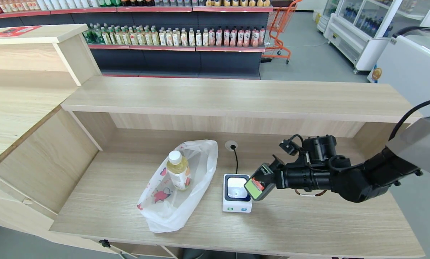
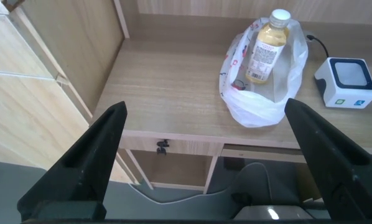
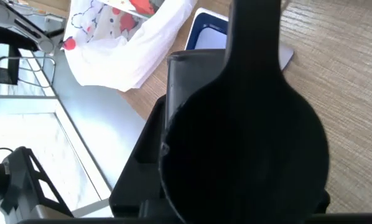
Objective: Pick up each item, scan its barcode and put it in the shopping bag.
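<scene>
My right gripper (image 1: 263,180) is shut on a small dark box with a green and red label, tilted and held just right of the white barcode scanner (image 1: 237,193), its end turned toward the scanner window. In the right wrist view the dark box (image 3: 242,149) blocks most of the scanner (image 3: 206,37) behind it. A white plastic shopping bag (image 1: 175,187) lies open left of the scanner with a yellow drink bottle (image 1: 179,169) standing in it. My left gripper (image 2: 204,155) hangs open off the counter's front edge, well back from the bag (image 2: 260,93) and bottle (image 2: 267,46).
The scanner's black cable (image 1: 235,158) runs back to a grommet (image 1: 231,145) near the rear wall. A raised wooden ledge (image 1: 236,97) spans the back, and a side panel (image 1: 45,158) closes the left. Bare counter (image 1: 308,223) lies right of the scanner.
</scene>
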